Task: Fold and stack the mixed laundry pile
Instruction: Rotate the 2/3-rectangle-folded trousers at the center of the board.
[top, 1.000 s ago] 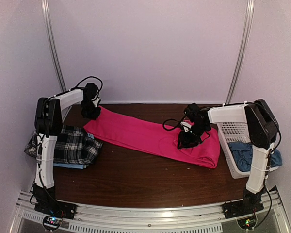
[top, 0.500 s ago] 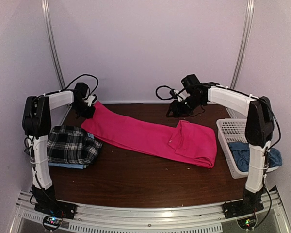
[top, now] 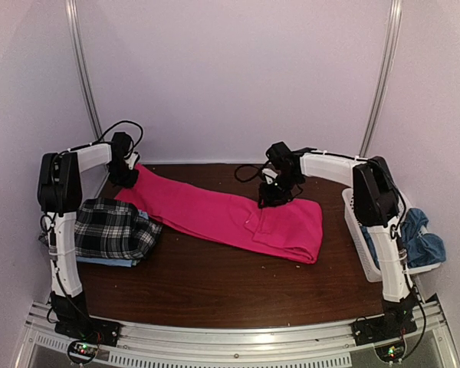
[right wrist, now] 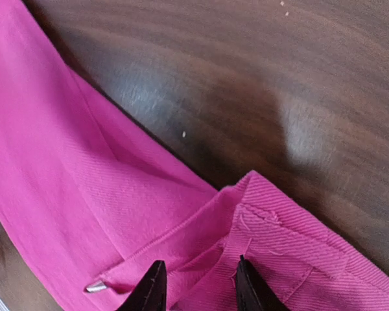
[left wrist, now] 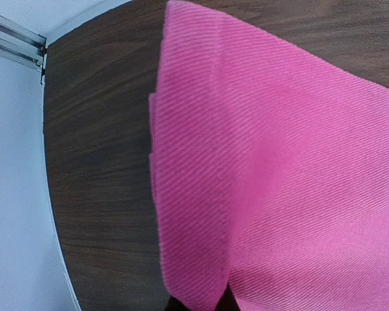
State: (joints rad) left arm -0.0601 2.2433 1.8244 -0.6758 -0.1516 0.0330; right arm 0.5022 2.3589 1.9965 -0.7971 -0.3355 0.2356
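The hot-pink trousers (top: 238,215) lie slantwise across the dark table, their waist end folded over at the right. At the back left, my left gripper (top: 126,175) is shut on the leg end; in the left wrist view pink cloth (left wrist: 266,168) fills the right of the frame and runs down between the dark tips of the gripper (left wrist: 200,303). Over the waistband (right wrist: 292,227), my right gripper (top: 274,196) stands open, its gripper (right wrist: 200,260) straddling the pink cloth. The black-and-white plaid shirt (top: 111,230) sits folded at the left on a light blue shirt (top: 111,262).
A white lattice basket (top: 362,230) stands at the right table edge, with a duller blue cloth (top: 422,241) hanging out of it behind the right arm. A metal zip pull (right wrist: 96,285) shows near the right fingers. Bare brown table (top: 215,284) lies in front of the trousers.
My right gripper rose off the trousers to the back of the table, then came down left onto the waistband. The folded waist end shifted left. My left gripper moved left.
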